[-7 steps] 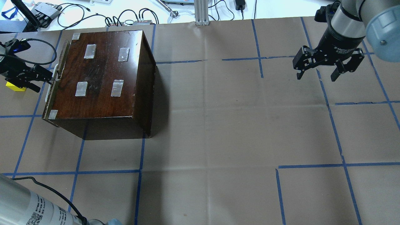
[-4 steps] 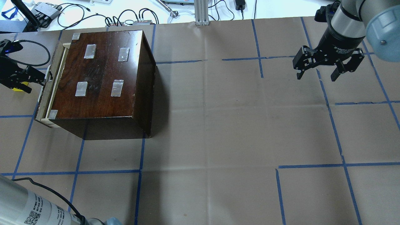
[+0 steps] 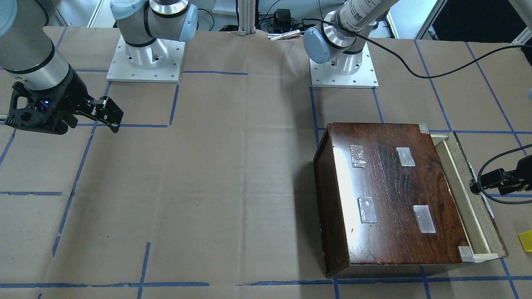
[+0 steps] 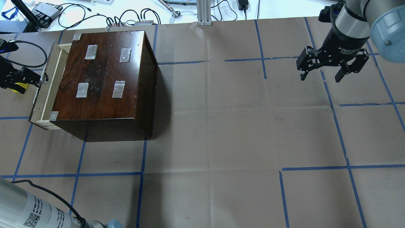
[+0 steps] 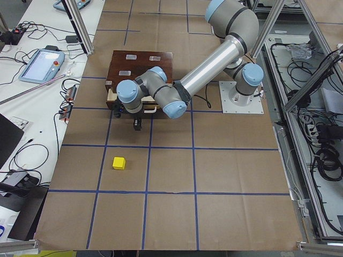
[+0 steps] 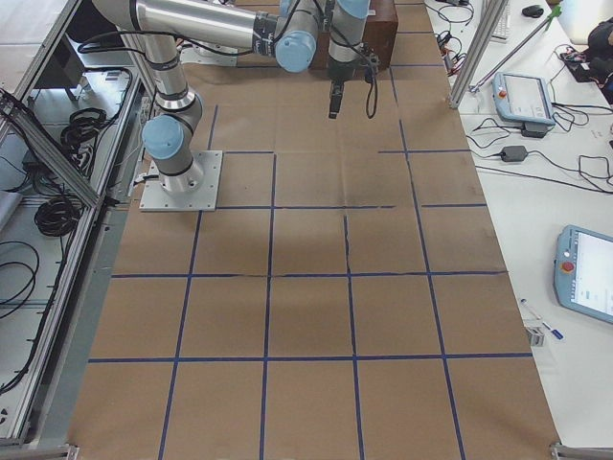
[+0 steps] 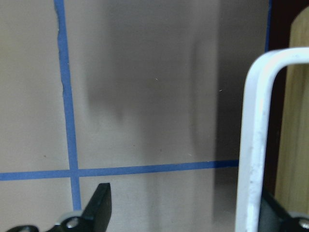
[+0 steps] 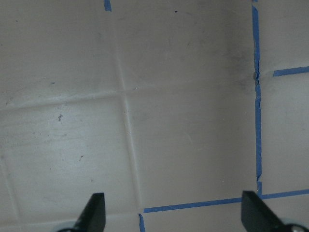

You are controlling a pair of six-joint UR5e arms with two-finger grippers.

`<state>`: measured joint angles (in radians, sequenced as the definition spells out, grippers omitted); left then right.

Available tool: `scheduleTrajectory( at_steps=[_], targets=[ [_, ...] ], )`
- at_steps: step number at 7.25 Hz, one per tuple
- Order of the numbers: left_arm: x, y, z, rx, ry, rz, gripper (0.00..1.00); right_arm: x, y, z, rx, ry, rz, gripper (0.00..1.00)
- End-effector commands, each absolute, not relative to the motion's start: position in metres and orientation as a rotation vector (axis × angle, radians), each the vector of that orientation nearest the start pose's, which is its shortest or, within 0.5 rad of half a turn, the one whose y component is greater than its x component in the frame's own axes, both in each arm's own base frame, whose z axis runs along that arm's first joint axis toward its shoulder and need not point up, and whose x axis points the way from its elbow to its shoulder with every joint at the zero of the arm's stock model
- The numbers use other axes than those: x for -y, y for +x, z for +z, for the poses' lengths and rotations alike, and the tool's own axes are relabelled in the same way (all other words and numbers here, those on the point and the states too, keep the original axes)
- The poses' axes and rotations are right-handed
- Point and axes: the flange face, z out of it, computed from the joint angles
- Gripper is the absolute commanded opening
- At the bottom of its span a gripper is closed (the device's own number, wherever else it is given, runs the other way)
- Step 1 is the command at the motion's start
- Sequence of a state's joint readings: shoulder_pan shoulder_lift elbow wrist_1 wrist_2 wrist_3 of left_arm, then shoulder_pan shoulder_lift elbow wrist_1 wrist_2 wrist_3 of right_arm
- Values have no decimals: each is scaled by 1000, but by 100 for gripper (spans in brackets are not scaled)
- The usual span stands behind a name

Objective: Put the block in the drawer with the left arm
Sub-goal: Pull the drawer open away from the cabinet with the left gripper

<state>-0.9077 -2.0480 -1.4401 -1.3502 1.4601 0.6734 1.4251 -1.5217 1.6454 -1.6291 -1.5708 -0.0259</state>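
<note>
The drawer (image 4: 38, 101) stands partly out of the glossy dark box (image 4: 101, 72) on its 9 o'clock side in the overhead view. The left gripper (image 7: 187, 209) has its fingers spread wide, and one finger sits just beside the drawer's white handle (image 7: 253, 145), holding nothing. The yellow block (image 5: 119, 163) lies on the brown paper table (image 4: 221, 126) at 9 o'clock from the drawer, apart from it. The right gripper (image 4: 320, 77) hangs at 2 o'clock over bare paper, fingers wide and empty. White print on its wrist and on the left arm's QR-code label (image 4: 34, 218) is too small to read.
</note>
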Motion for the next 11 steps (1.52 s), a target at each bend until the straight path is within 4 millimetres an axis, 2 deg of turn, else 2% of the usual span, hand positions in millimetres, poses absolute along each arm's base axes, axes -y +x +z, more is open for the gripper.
scheduleTrajectory(
  at_steps=[1,8,9,11],
  targets=[
    [599,294,296,-3286,27,70,98,517,59,432,-3129,187,103,100],
    [598,304,305,-3226,27,100,97,517,59,433,-3129,187,101,100],
    [595,313,305,-3222,8,90,97,517,59,432,-3128,190,105,100],
    [594,317,306,-3219,15,85,97,517,59,432,-3128,187,105,100]
  ],
)
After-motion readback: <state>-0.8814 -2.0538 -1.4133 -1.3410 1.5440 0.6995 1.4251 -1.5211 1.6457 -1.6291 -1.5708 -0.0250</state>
